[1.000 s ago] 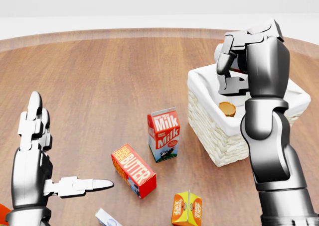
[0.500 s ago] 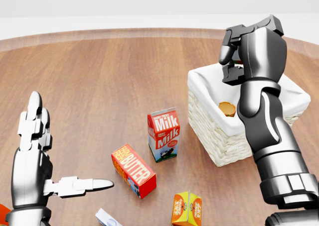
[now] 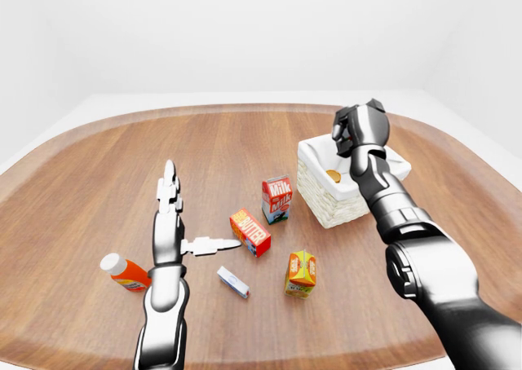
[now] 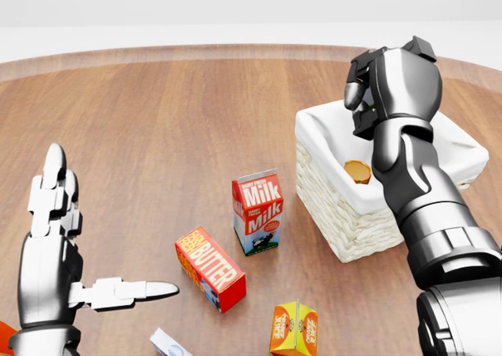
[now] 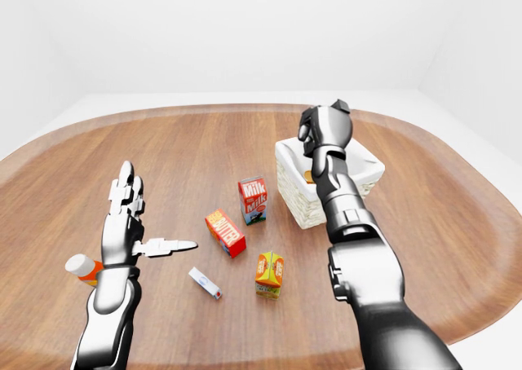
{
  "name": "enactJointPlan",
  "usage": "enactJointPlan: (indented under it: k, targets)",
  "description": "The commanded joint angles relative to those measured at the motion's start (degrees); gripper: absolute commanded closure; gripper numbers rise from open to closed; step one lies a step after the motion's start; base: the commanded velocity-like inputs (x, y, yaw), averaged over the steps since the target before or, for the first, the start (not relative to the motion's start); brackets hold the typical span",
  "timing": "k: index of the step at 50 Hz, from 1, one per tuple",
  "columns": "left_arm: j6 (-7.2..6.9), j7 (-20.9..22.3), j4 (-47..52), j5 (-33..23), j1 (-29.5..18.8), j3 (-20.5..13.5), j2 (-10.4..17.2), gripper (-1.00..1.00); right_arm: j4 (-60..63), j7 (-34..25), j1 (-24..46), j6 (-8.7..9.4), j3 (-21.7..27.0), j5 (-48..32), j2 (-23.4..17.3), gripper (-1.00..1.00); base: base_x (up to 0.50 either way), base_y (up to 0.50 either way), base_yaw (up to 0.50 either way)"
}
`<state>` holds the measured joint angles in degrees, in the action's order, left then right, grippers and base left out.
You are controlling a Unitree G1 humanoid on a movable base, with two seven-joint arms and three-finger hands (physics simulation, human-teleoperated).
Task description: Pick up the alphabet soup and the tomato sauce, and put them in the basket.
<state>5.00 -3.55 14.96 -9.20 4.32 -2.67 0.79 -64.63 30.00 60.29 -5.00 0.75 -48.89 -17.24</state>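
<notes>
The white-lined wicker basket (image 4: 333,211) sits at the right of the head view. Inside it lies a can with a tan top (image 4: 357,172); its label is hidden, so I cannot tell which can it is. My right hand (image 4: 362,97) hovers over the basket's far side, fingers curled into a fist with nothing showing in them. The forearm covers much of the basket's inside. At the lower left my left hand (image 4: 110,227) is open, fingers up and thumb pointing right, and holds nothing. No second can shows anywhere.
On the wooden table (image 4: 157,121) stand a milk carton (image 4: 257,212), a red butter box (image 4: 209,268) and an orange juice carton (image 4: 293,329). A small white-blue box (image 4: 169,344) lies at the bottom edge. An orange bottle with a white cap (image 3: 124,272) lies by my left arm.
My right hand has turned and sunk slightly over the basket, and its forearm has swung lower right. A red sliver by its fingers no longer shows. The left hand has not moved.
</notes>
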Motion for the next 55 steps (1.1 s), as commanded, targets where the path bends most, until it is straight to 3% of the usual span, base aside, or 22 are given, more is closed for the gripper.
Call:
enactJointPlan:
  k: [1, 25, 55]
  targets:
    - [0.00, 0.1, 0.3, 0.0, 0.1, 0.0, 0.0, -1.00, -5.4, 0.0, 3.2, 0.00, -1.3, -1.1, 0.2, 1.00, 0.00, 0.00, 0.00]
    - [0.00, 0.1, 0.3, 0.0, 0.2, 0.1, -0.1, -1.00, -8.9, 0.0, 4.1, 0.00, -4.4, -16.6, -0.9, 1.00, 0.00, 0.00, 0.00]
    - [0.00, 0.1, 0.6, 0.2, 0.1, 0.0, 0.0, -1.00, -10.5, 0.0, 0.8, 0.00, -3.2, -17.0, -0.8, 1.00, 0.00, 0.00, 0.00]
